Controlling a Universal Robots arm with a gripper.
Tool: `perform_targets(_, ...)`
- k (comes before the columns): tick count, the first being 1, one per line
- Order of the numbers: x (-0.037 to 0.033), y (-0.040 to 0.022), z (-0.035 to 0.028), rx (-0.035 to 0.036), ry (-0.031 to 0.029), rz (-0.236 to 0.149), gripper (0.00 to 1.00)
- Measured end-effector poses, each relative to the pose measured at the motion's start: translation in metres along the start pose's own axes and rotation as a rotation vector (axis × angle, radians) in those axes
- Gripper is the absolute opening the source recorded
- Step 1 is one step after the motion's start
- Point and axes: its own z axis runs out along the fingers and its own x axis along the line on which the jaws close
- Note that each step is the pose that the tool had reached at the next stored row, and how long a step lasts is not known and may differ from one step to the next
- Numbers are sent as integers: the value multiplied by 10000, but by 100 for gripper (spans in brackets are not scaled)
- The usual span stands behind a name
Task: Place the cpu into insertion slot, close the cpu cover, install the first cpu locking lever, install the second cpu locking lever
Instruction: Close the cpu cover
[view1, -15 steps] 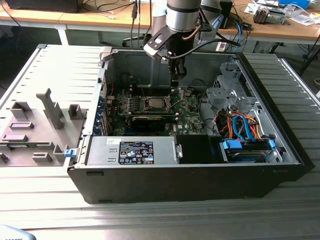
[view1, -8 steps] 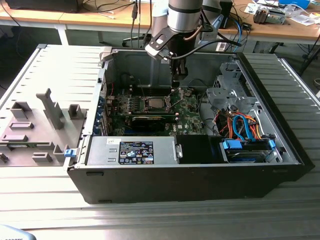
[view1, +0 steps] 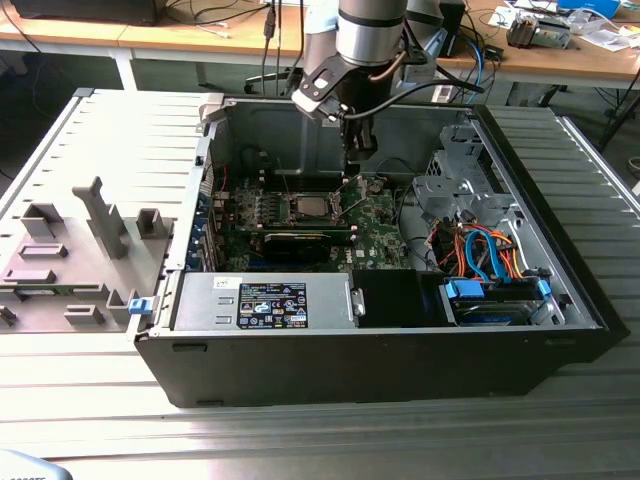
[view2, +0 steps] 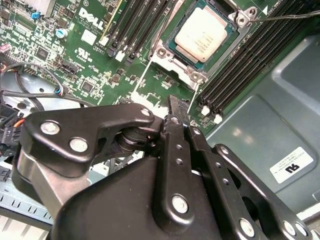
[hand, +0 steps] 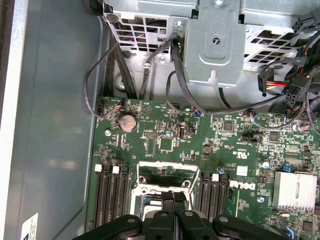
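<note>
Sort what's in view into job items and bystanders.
Job: cpu, lying in the insertion slot; cpu cover; gripper.
Bystanders: memory slots; coin battery; heatsink; drive cage; orange cables.

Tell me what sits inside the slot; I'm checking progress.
The cpu lies in the slot, its silver face showing. Whatever lies beneath it is covered by the cpu itself.

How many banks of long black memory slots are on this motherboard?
2. One bank of memory slots runs beside the cpu, the second bank on its opposite side; more could be hidden where the board is covered.
</note>
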Motion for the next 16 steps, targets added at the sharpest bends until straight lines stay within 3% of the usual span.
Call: perform_targets(16,-3,33,17,0,0,0,11)
